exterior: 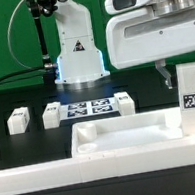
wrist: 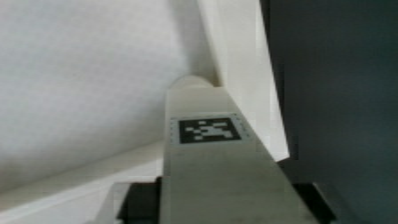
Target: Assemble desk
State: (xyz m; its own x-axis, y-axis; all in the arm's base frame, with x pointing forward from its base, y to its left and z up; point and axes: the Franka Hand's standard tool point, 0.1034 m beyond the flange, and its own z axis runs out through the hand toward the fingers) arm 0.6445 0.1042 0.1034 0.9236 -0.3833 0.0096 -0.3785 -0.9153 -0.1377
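White rimmed panel (exterior: 121, 134) lies flat, front centre. Square white leg (exterior: 189, 97) with a black-and-white tag stands upright at its corner on the exterior view's right. Gripper (exterior: 166, 77) is at the leg's top; can't tell if the jaws clamp it.

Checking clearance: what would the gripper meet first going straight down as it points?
The leg in the gripper would likely hit the desk panel at its corner; contact depth unclear.
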